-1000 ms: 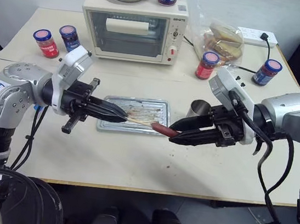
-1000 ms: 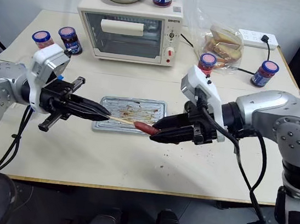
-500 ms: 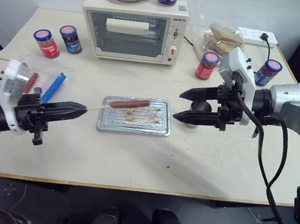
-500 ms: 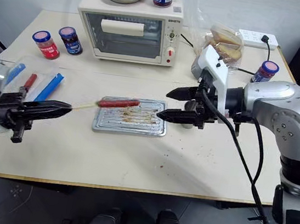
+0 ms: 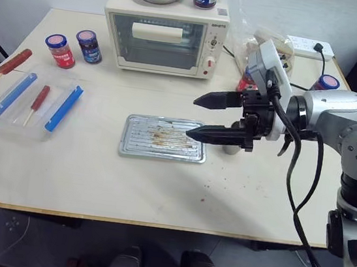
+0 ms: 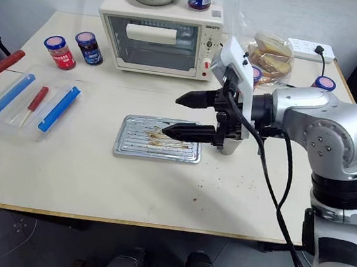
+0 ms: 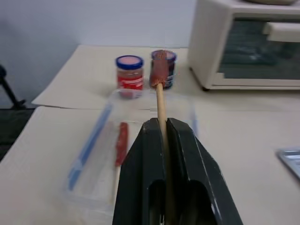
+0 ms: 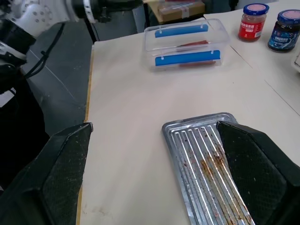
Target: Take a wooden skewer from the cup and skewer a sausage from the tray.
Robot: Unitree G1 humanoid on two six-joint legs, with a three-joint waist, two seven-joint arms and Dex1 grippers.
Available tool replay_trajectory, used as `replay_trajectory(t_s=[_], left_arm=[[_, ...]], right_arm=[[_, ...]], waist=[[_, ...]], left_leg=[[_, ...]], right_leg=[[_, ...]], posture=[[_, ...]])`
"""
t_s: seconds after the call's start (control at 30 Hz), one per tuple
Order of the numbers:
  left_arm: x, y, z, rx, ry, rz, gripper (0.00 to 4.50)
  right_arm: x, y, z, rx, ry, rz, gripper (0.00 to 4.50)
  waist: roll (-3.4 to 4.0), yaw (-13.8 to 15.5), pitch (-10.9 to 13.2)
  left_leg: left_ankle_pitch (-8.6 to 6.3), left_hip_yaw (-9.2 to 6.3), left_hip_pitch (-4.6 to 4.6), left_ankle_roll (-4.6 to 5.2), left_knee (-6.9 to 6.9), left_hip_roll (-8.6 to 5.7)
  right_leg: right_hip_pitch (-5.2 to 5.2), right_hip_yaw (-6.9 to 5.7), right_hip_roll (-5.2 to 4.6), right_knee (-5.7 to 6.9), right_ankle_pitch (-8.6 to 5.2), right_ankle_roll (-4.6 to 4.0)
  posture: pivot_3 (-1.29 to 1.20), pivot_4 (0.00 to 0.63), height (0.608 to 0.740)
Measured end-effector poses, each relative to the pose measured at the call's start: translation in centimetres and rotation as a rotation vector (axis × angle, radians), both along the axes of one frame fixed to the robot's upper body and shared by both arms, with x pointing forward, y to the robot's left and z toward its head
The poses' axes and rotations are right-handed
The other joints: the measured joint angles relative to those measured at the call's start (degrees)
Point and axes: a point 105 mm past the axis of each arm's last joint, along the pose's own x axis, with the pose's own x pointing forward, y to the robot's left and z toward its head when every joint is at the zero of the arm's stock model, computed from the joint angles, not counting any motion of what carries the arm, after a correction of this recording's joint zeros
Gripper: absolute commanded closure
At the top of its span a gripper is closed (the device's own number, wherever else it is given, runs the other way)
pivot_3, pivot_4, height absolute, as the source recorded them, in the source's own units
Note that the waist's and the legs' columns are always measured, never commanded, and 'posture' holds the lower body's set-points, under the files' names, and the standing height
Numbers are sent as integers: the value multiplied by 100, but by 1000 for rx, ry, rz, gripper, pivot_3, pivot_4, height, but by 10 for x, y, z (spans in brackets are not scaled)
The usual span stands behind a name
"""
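Left gripper (image 7: 165, 140) clamps the thin pale wooden skewer (image 7: 161, 107) between its black fingers; the small reddish-brown sausage (image 7: 158, 68) sits impaled at the stick's far tip, straight out ahead of the fingertips. In the head views that sausage shows at the table's far left edge, well apart from the right gripper (image 5: 202, 115). Right gripper's jaws are spread wide with nothing between them, hovering above the right end of the flat ribbed silver metal tray (image 5: 158, 148) with brown grease stains. Shiny steel cup (image 6: 231, 146) is mostly hidden just behind and under the lower finger. Clear plastic box with blue clips (image 5: 28, 98) lies beyond the left gripper's tips, below the skewer.
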Motion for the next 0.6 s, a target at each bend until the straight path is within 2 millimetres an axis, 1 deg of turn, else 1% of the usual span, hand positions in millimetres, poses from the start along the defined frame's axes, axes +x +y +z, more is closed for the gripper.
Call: replay_trajectory(t_s=[0.07, 0.1, 0.13, 0.17, 0.23, 0.27, 0.33, 0.37, 0.43, 0.5, 0.53, 0.57, 0.6], left_arm=[[10, 0, -7, -8, 17, 28, 3943], [14, 1, -10, -8, 27, 39, 3803], [18, 1, -12, -7, 34, 48, 3444], [20, 1, -13, -6, 36, 49, 3269], [24, 0, -13, -4, 34, 41, 2846], [24, -1, -13, -1, 35, 40, 2557], [23, -1, -13, 5, 39, 39, 2109], [19, 0, -13, 12, 40, 43, 1890], [7, 1, -13, 22, 47, 40, 1890], [-20, -1, -17, 37, 87, 4, 1890], [-36, -2, -16, 43, 100, -20, 1890], [-44, -2, -16, 45, 109, -28, 1890], [-59, -1, -15, 53, 123, -42, 1890]], right_arm=[[0, 2, 0, 6, 2, 2, 0], [0, 3, 0, 10, 2, 3, 0], [1, 3, 0, 11, 2, 1, 0], [1, 3, 0, 12, 2, -3, 0], [2, 3, 0, 14, 1, -7, 0], [2, 4, 0, 15, 1, -7, 0], [2, 4, 0, 17, 3, -8, 0], [2, 4, 0, 18, 3, -8, 0], [3, 4, 0, 20, 6, -9, 0], [5, 2, 1, 19, 10, -18, 0], [5, 0, 1, 15, 11, -24, 0], [6, -1, 1, 12, 11, -29, 0], [6, -2, 0, 9, 13, -26, 0]], waist=[[-1, -20, -1], [-2, -30, -1], [-2, -46, -1], [-2, -62, -1], [-2, -77, -1], [-2, -79, -1], [-2, -81, -1], [-2, -87, -1], [-2, -99, -1], [-1, -140, -1], [-1, -148, -1], [-2, -141, 0], [-2, -131, 0]], left_leg=[[0, 0, -1, 0, -1, 2], [0, 0, -1, -1, -2, 2], [0, 1, 0, -1, -3, 3], [0, 2, 0, -2, -5, 3], [0, 3, 0, -4, -7, 6], [0, 3, 0, -5, -7, 7], [0, 3, 0, -5, -6, 6], [0, 4, -1, -5, -6, 6], [-1, 4, -1, -6, -8, 8], [-3, 4, -2, -5, -13, 8], [-4, 4, -2, -5, -16, 10], [-4, 4, -2, -5, -15, 10], [-4, 4, -2, -5, -14, 11]], right_leg=[[-3, -2, 1, 2, 0, 0], [-4, -2, 2, 4, 0, 0], [-6, -1, 3, 4, 0, 0], [-8, 0, 3, 5, 0, 0], [-10, -1, 4, 6, 0, 0], [-10, -2, 4, 6, 0, 0], [-10, -1, 4, 5, 0, 0], [-10, 1, 3, 5, 0, 0], [-8, 2, 3, 5, 0, 0], [-8, 3, 2, 5, 0, 0], [-7, 3, 2, 3, 0, 0], [-7, 2, 1, -7, 0, -1], [-7, 2, 3, -12, -1, -1]], posture=[[0, 150, 740], [0, 150, 740], [0, 150, 740], [0, 150, 740], [0, 150, 740], [0, 150, 740], [0, 150, 740], [0, 150, 740], [0, 150, 740], [0, 150, 740], [0, 150, 740], [0, 150, 740], [0, 150, 740]])
